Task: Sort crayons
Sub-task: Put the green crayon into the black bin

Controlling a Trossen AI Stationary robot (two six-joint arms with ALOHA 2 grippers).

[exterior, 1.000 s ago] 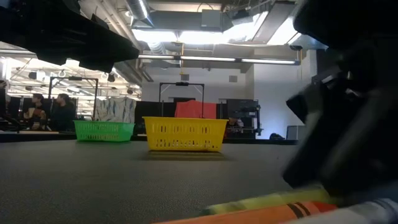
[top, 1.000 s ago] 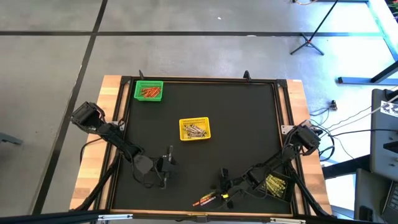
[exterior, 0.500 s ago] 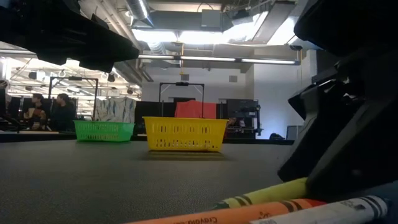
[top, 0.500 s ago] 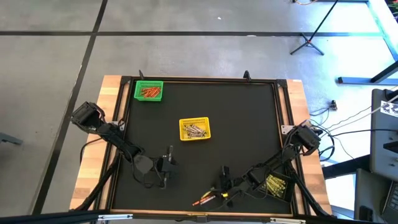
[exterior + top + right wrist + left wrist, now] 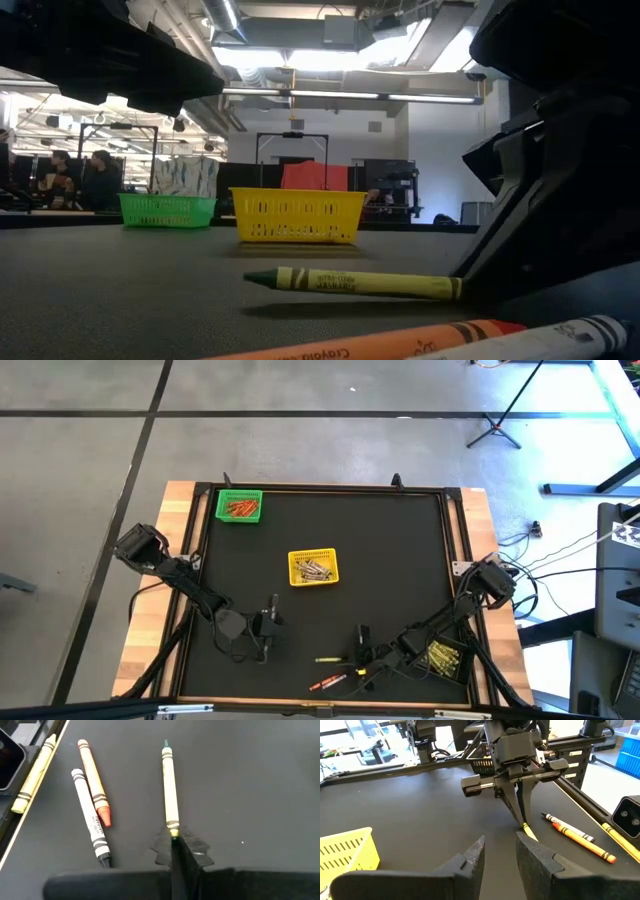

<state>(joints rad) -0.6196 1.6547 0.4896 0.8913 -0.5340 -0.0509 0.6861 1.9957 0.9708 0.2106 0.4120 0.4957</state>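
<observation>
sorting is partly done: crayons point(image 5: 240, 509) are seen in the green basket point(image 5: 221, 497) and yellow basket point(image 5: 331, 563). a yellow-green crayon point(image 5: 170, 790) is pinched by its end in the closed right gripper point(image 5: 174, 840), three more are left beside it, and the left gripper point(image 5: 499, 851) is held half open, empty.

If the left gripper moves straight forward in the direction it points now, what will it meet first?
Probably the right gripper, shut on the green crayon just ahead of the left gripper. Bare mat lies between them, though depth is hard to judge.
</observation>
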